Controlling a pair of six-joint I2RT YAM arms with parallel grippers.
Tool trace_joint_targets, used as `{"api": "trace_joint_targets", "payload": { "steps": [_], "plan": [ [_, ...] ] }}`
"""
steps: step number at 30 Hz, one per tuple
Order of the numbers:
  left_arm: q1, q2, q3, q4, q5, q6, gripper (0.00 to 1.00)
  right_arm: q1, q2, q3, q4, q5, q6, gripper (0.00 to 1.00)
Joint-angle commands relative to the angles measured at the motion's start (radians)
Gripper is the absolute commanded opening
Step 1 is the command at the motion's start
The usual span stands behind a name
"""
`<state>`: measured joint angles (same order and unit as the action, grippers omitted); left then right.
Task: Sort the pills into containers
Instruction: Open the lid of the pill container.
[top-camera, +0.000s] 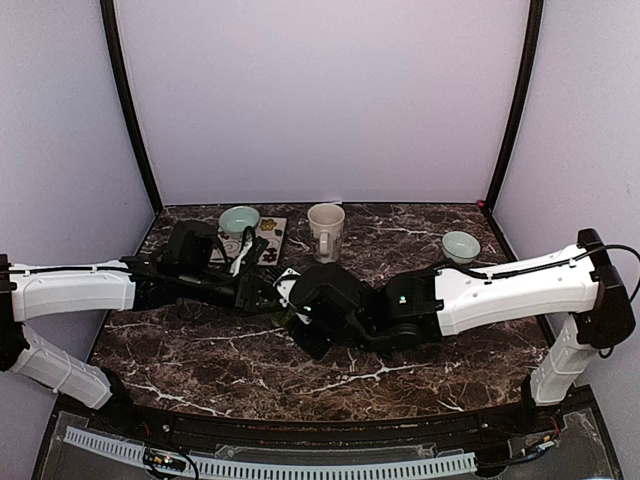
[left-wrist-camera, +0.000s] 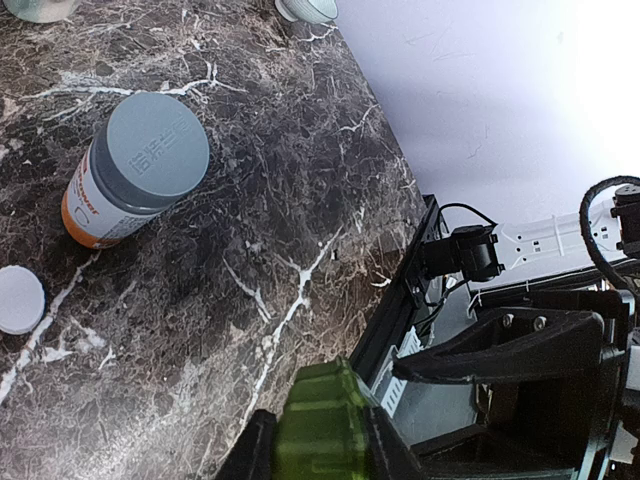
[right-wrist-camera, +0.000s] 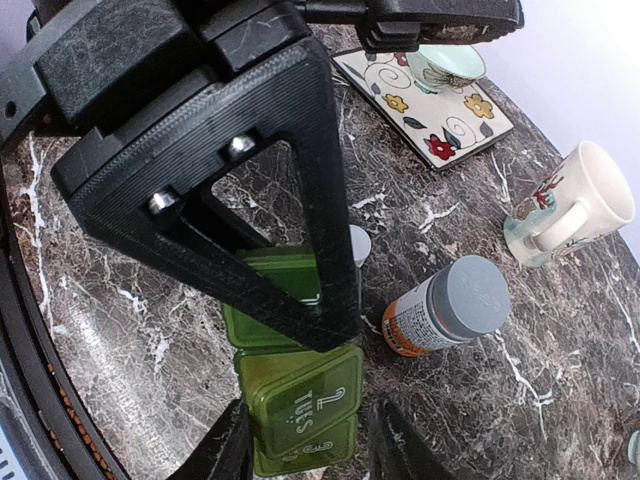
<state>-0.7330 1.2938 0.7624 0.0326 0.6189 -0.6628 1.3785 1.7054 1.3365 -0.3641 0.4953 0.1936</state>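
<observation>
pill box (right-wrist-camera: 300, 398): small green box, held up above the table (top-camera: 200, 360) near its middle, between the two arms; the lid in view reads "tues".
left claw (left-wrist-camera: 320, 440): pinching the green pill box from one end, its black fingers down over it.
right claw (right-wrist-camera: 312, 440): one finger on each side of the pill box; can't tell from here whether they press it.
bottle (right-wrist-camera: 445, 312): orange with a grey cap, standing upright on the table near the box.
white cap (left-wrist-camera: 20, 298): loose on the table near the bottle.
mug (right-wrist-camera: 570, 200): cream, upright, further back.
bowl (right-wrist-camera: 445, 65): pale green, on a flowered tile (right-wrist-camera: 430, 115) at the back.
</observation>
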Motion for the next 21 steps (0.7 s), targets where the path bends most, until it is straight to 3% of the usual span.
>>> {"api": "trace_joint_targets", "payload": {
  "steps": [1, 21],
  "plan": [
    [-0.005, -0.025, -0.009, -0.022, 0.046, 0.006, 0.0, -0.007, -0.026, -0.008, -0.008, 0.065, 0.012, 0.39],
    [-0.005, -0.03, -0.011, -0.026, 0.049, 0.007, 0.0, -0.024, -0.032, -0.023, -0.013, 0.07, 0.033, 0.24]
  ]
}}
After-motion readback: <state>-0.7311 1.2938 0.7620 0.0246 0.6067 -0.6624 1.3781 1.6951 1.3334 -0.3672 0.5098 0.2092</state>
